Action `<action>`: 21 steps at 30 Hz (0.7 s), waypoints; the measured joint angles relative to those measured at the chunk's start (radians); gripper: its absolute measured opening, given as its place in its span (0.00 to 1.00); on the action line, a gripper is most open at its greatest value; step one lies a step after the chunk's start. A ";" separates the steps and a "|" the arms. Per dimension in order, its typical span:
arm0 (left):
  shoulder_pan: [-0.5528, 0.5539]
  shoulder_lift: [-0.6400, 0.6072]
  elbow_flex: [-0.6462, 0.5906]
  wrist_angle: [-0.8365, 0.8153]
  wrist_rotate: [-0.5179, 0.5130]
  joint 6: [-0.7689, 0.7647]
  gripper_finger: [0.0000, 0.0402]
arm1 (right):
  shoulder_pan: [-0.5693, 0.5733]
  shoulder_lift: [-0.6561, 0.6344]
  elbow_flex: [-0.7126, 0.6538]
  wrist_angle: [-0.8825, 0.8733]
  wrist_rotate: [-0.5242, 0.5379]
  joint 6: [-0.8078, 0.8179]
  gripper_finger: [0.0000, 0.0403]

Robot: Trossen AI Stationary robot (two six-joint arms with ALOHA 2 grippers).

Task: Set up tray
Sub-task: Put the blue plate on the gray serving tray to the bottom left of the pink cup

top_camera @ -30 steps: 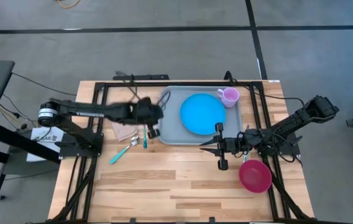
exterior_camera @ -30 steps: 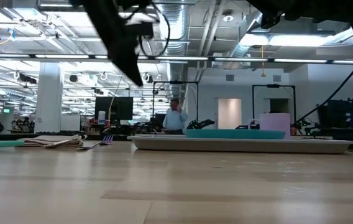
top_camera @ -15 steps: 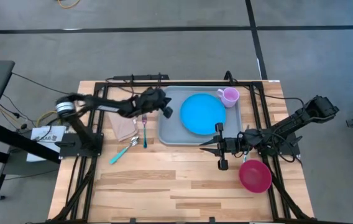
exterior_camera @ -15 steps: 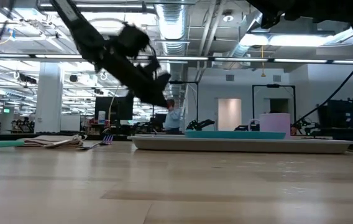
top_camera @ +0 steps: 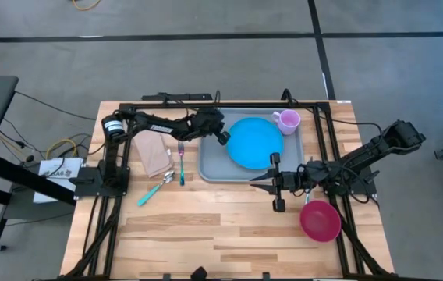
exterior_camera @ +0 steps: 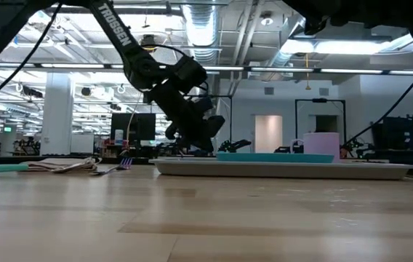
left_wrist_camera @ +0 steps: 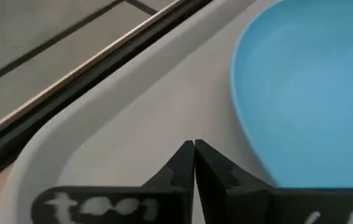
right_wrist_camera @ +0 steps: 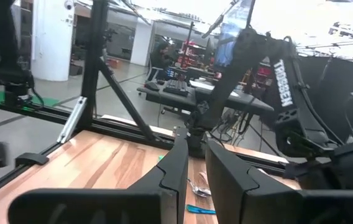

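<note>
The grey-blue tray [top_camera: 214, 165] lies on the far middle of the table. On it rest a round blue plate [top_camera: 254, 142] and, in its far right corner, a lilac cup [top_camera: 287, 120]. My left gripper [top_camera: 223, 138] is shut and hangs low over the tray's far left part, just left of the plate. Its wrist view shows its tips [left_wrist_camera: 194, 146] above the bare tray floor [left_wrist_camera: 120, 124], beside the plate's rim [left_wrist_camera: 245, 112]. My right gripper [top_camera: 256, 182] waits at the tray's near edge, pointing left, with a narrow gap between its fingers [right_wrist_camera: 183, 149].
Left of the tray lie a brown napkin [top_camera: 155, 156], a fork [top_camera: 181, 165] and a teal-handled spoon [top_camera: 150, 193]. A pink bowl [top_camera: 320, 220] stands on the table near the right edge. Bare wood fills the near half.
My left gripper has swung from above the napkin and fork toward the table's right, out over the tray's far left part, and has come down low beside the plate. Nothing else has moved.
</note>
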 joint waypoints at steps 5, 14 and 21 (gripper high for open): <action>-0.033 0.000 0.007 0.001 0.076 0.000 0.00 | -0.020 0.000 0.000 0.000 0.000 0.003 0.13; -0.058 0.000 0.007 -0.073 -0.074 -0.003 0.00 | -0.020 0.000 0.000 -0.001 0.000 0.017 0.13; -0.055 0.000 0.007 -0.093 0.029 -0.063 0.00 | -0.020 0.000 0.000 -0.001 0.000 0.017 0.13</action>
